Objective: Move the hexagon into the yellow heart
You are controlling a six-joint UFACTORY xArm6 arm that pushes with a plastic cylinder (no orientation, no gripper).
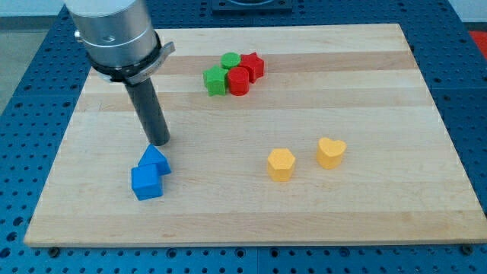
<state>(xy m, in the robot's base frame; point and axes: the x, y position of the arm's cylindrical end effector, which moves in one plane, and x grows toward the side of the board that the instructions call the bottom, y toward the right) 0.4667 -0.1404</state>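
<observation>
A yellow hexagon (280, 164) lies on the wooden board (365, 84) right of centre. A yellow heart (331, 151) lies just to its right and slightly higher, a small gap between them. My tip (158, 142) is far to the left of both, touching the board just above two blue blocks. The rod comes down from the arm at the view's top left.
Two blue blocks (150, 173) sit together at the lower left, right below my tip. A cluster near the top centre holds two green blocks (217, 79), a red block (238, 80) and a red star (253, 65).
</observation>
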